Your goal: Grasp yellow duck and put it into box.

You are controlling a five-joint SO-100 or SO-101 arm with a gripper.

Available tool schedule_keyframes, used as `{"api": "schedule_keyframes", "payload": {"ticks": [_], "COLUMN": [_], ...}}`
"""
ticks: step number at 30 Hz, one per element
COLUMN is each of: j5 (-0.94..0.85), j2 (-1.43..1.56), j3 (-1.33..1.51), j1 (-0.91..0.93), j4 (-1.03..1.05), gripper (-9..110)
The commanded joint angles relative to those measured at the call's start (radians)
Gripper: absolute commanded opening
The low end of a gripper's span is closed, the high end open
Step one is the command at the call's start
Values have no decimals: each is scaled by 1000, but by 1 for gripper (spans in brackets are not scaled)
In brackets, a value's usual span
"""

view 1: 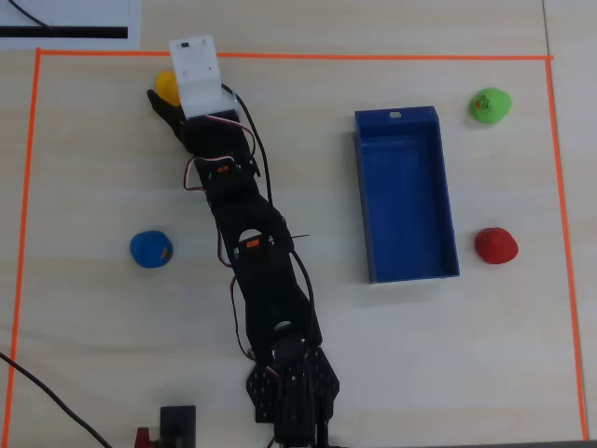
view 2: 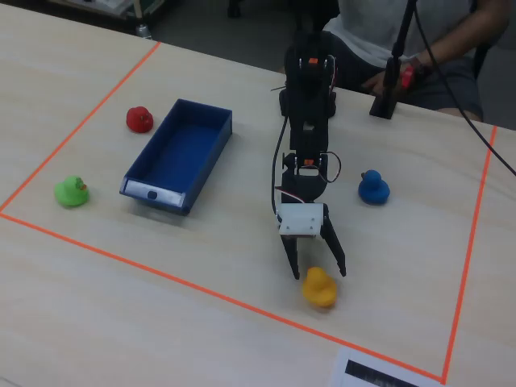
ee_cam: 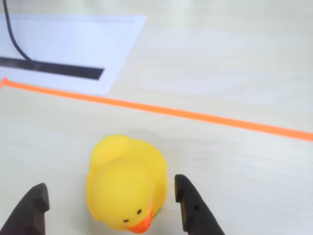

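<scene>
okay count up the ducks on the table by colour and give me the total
Yellow duck: 1
Blue duck: 1
Green duck: 1
Red duck: 1
Total: 4 ducks

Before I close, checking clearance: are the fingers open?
Open: the fingers stand apart either side of the yellow duck.
</scene>
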Motion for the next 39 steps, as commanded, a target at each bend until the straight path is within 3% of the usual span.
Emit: {"api": "schedule_keyframes", "payload": {"ticks": [1,12,19,30,39], "j5": [9,9,2,37,86], "j2": [0,-87,-118,-69,281], "j3": [-75,-186,-195,-166,23], "j1": [2,21,3,-3,58], "j4": [9,49,75,72,137], "gripper": [34,30,0,0,0]}}
